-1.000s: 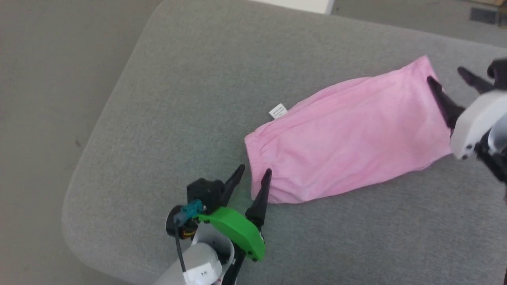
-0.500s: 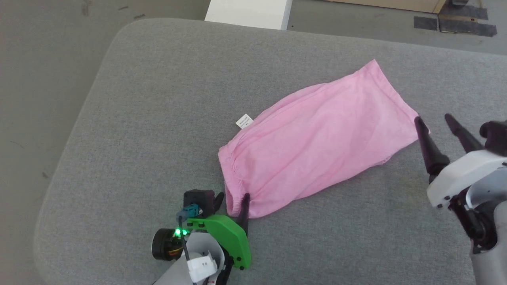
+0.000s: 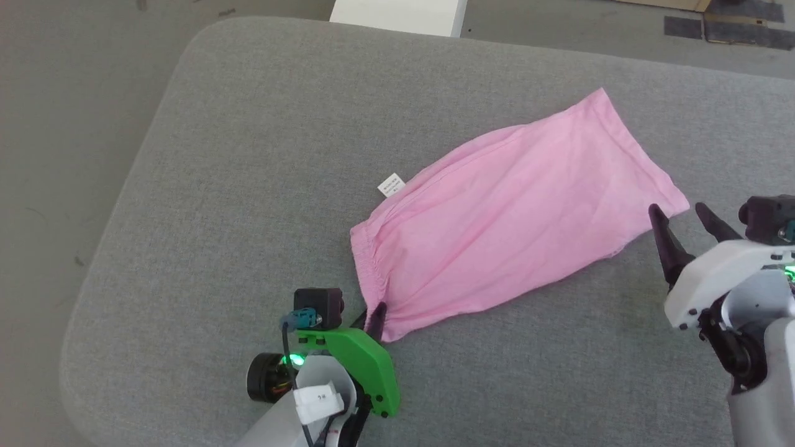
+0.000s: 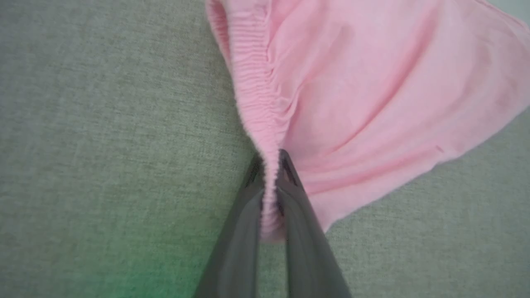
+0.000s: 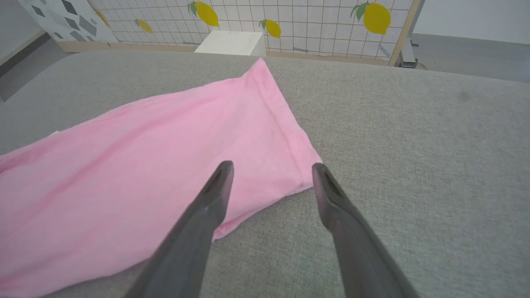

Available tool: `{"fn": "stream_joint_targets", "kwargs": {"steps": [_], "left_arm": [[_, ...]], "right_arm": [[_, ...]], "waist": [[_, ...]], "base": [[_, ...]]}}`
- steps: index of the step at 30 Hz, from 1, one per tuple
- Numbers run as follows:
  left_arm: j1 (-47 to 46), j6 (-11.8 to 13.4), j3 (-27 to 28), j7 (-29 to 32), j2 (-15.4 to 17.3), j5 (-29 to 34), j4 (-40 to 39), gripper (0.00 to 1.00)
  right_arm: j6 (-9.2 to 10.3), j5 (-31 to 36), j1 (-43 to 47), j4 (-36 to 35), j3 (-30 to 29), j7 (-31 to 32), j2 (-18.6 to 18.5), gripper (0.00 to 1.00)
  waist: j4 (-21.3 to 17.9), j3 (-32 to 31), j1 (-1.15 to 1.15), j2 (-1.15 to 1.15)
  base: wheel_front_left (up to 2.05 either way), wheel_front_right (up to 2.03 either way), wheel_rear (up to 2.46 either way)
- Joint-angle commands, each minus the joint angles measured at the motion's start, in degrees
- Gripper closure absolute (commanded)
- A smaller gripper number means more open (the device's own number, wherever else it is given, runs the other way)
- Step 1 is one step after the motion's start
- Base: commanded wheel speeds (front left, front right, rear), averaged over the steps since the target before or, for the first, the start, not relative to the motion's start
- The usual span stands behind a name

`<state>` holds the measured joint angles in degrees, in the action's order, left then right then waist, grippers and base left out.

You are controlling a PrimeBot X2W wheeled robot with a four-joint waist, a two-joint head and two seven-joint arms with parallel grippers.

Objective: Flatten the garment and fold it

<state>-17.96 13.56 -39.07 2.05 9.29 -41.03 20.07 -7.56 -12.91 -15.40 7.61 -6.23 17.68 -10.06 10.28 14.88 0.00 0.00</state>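
Note:
The light pink garment [image 3: 509,217] lies spread in a long slanted shape on the grey cushion, its small white label [image 3: 390,185] sticking out at the upper left edge. The gathered elastic edge [image 4: 252,91] runs down its near left end. My left gripper [image 3: 372,316] is shut on the lower corner of that elastic edge; in the left wrist view the two fingers [image 4: 269,159] pinch the cloth. My right gripper [image 3: 683,214] stands open just beside the garment's near right corner [image 5: 304,165], a little above it, holding nothing.
The grey cushion [image 3: 248,155] has a rounded corner at the left, with bare floor [image 3: 62,124] beyond it. A white box [image 3: 400,12] stands past the far edge. A tiled panel with lemon prints [image 5: 290,20] rises behind the cushion in the right wrist view.
My left gripper has moved onto the elastic corner and shut on it. My right gripper has drawn back off the garment's right end to beside its near corner. The head camera has also shifted.

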Motion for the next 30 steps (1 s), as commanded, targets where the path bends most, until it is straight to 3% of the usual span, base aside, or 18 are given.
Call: {"fn": "stream_joint_targets", "kwargs": {"steps": [1,8,15,16,19,20,30], "left_arm": [[0.4,-0.6,-0.5,0.1,-0.1,-0.5,0.9,1.00],[-0.8,-1.3,-1.1,-1.1,-0.9,0.0,0.4,1.00],[-1.4,-2.0,-1.6,-1.8,-1.2,0.1,0.6,1.00],[-1.4,-2.1,-1.7,-1.8,-1.3,0.1,0.7,1.00],[-1.4,-2.2,-1.8,-2.0,-1.3,0.0,0.9,1.00],[-1.4,-2.2,-1.8,-2.0,-1.2,0.0,0.9,1.00],[-0.9,-2.6,-2.1,-3.1,-0.1,0.2,1.0,1.00]], "right_arm": [[0.08,1.1,-2.1,1.4,-0.9,0.7,0.7,0.00],[0.08,7.4,-8.9,10.2,-7.4,6.1,3.7,0.00],[0.08,13.7,-13.0,16.4,-11.7,15.4,5.5,0.00],[0.08,14.0,-13.2,16.6,-11.8,16.8,5.8,0.39],[0.08,14.3,-13.4,16.3,-11.7,19.0,6.2,0.95],[0.08,14.1,-13.5,15.9,-11.7,18.9,6.3,1.00],[0.08,10.0,-9.5,10.8,-10.5,12.6,6.3,1.00]], "waist": [[0.4,0.4,0.00,0.00],[1.9,1.4,0.00,0.00],[2.8,2.0,0.00,0.00],[2.9,2.0,0.00,0.00],[2.9,1.9,0.00,0.00],[2.8,1.9,0.00,0.00],[1.5,-1.0,0.00,0.00]], "base": [[0.00,0.00,0.00],[0.00,0.00,0.00],[0.00,0.00,0.00],[0.00,0.00,0.00],[0.00,0.00,0.00],[0.00,0.00,0.00],[0.00,0.00,0.00]]}}
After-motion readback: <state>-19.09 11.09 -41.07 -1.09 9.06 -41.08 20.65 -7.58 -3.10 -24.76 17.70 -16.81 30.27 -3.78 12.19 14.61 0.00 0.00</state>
